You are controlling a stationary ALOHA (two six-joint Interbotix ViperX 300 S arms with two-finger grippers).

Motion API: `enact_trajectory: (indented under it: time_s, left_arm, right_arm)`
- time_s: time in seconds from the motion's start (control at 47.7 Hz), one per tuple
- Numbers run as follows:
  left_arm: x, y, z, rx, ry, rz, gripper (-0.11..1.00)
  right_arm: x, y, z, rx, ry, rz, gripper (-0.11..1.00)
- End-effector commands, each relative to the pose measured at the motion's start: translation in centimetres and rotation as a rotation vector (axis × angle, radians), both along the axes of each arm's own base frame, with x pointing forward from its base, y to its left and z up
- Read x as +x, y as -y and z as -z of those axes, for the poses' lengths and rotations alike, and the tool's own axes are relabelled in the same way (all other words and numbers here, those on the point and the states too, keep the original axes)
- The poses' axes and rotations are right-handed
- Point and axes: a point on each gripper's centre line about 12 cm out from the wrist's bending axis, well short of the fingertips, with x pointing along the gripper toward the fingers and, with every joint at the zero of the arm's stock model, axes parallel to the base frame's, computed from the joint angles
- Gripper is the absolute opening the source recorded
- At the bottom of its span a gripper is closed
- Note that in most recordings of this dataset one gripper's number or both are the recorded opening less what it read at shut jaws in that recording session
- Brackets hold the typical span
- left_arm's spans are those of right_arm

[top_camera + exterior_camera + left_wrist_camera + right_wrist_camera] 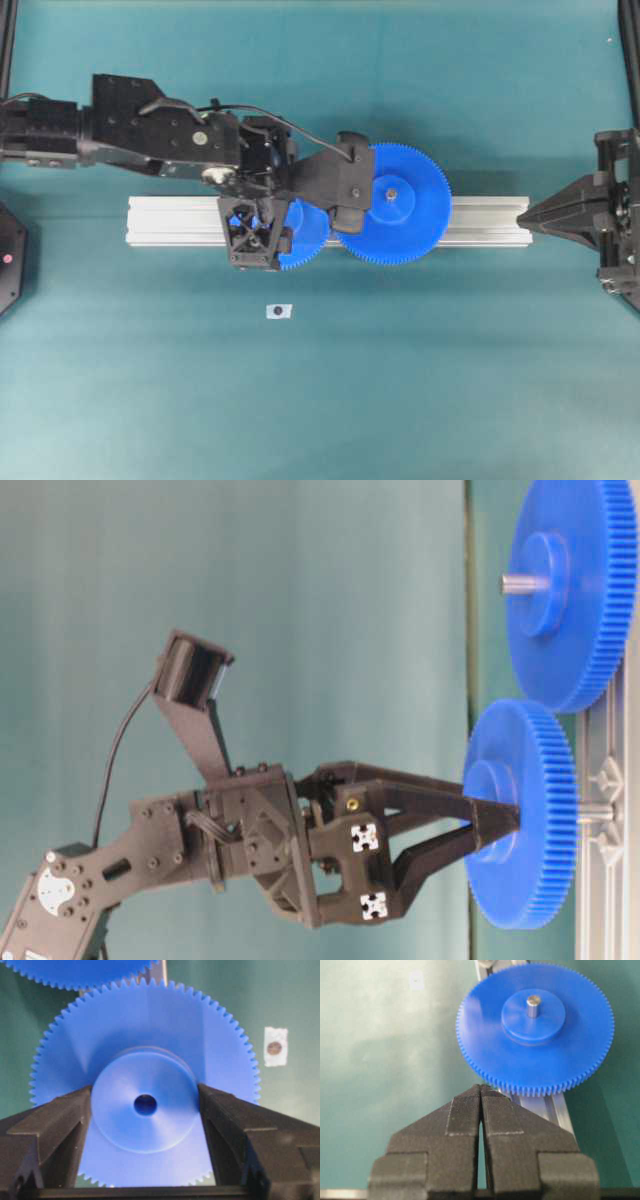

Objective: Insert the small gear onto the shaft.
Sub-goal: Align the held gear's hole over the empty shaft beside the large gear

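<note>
My left gripper is shut on the raised hub of the small gear, one finger on each side of the hub, as the left wrist view shows. The small gear is held flat just above the aluminium rail. In the table-level view, the shaft shows as a short grey pin between the gear's underside and the rail, in line with the hub. The hub's centre hole looks dark, with no pin tip showing. My right gripper is shut and empty at the rail's right end.
The wider blue gear with a grey pin tip sits on the rail beside the small gear, their teeth close together. A small white square with a dark dot lies on the green table in front of the rail.
</note>
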Motion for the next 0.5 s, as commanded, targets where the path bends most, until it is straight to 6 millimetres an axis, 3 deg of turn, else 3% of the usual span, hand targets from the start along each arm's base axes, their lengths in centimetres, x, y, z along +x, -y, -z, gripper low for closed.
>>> enact_trajectory:
  time_s: [0.0, 0.482]
  left_arm:
    - [-0.19, -0.46, -0.11, 0.003, 0.001, -0.011, 0.69]
    - [-0.42, -1.2, -0.4, 0.004, 0.001, -0.025, 0.69]
  right_arm:
    - [0.21, 0.04, -0.39, 0.009, 0.011, 0.007, 0.03]
    - [0.21, 0.04, -0.39, 0.009, 0.011, 0.007, 0.03]
